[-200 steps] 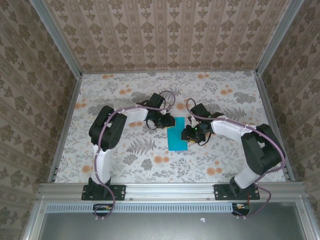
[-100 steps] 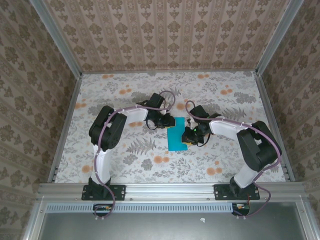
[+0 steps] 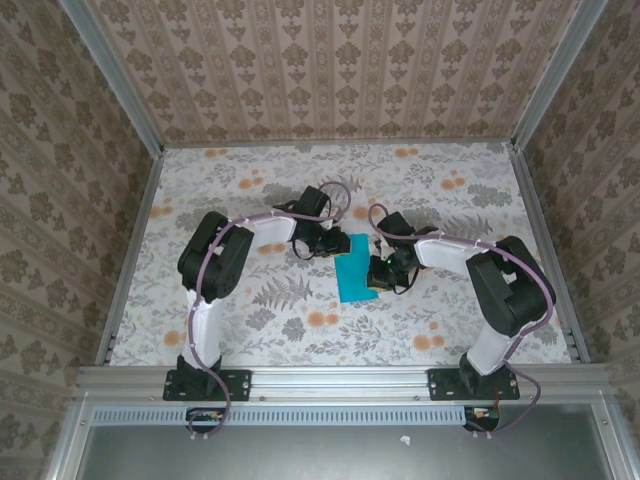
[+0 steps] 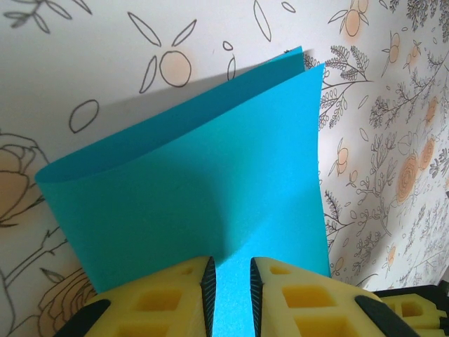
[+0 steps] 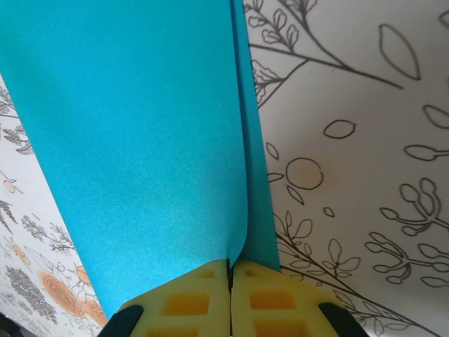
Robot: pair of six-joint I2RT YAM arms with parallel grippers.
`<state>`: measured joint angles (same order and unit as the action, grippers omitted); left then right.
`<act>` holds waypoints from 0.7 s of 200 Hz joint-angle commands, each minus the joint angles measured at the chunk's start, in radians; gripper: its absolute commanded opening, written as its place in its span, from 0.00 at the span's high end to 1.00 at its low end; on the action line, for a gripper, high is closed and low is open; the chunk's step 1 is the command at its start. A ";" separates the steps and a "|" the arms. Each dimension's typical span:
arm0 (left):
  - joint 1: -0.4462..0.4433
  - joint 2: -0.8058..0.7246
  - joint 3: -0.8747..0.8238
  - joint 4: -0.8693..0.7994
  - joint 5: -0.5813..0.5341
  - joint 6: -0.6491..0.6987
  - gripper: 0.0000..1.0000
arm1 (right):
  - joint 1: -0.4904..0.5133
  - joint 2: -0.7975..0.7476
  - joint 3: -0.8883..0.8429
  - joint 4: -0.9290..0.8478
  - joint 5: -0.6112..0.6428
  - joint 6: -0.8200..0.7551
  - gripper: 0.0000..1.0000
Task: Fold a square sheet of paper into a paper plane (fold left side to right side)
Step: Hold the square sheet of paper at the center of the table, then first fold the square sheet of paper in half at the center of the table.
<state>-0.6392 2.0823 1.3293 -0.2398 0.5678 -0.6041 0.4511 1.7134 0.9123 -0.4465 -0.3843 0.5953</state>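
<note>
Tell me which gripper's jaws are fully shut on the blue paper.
The right gripper: its yellow jaws meet with no gap, pinching the square sheet of paper. On the left gripper, the jaws stand slightly apart.

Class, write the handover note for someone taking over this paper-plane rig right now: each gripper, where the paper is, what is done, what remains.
Left gripper: jaws slightly apart, tips over the square sheet of paper; no clear grip.
Right gripper: shut on the sheet's edge.
Sheet: on the table between the two grippers, doubled over into a narrow rectangle, edges nearly matched.
Done: the first half fold is laid over.
Left: the fold looks rounded, so it probably needs pressing flat; then all the plane's own folds.
</note>
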 commanded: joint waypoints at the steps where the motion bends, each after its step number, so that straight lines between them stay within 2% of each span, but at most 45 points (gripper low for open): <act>1: 0.001 -0.017 0.008 -0.044 -0.010 0.033 0.76 | -0.005 0.033 0.019 -0.055 0.059 -0.031 0.93; 44: 0.013 -0.116 0.001 -0.043 0.017 0.047 0.61 | -0.004 0.039 0.019 -0.060 0.064 -0.041 0.94; 67: 0.042 -0.171 -0.028 -0.025 0.014 0.035 0.61 | -0.005 0.035 0.020 -0.058 0.061 -0.044 0.94; 90: 0.064 -0.160 -0.020 -0.022 0.037 0.040 0.62 | -0.005 0.037 0.023 -0.060 0.060 -0.048 0.94; 140: 0.032 -0.087 0.002 0.031 0.114 0.023 0.64 | -0.003 0.039 0.024 -0.062 0.064 -0.047 0.94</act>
<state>-0.5831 1.9533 1.3159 -0.2306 0.6178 -0.5823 0.4515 1.7237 0.9287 -0.4648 -0.3752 0.5671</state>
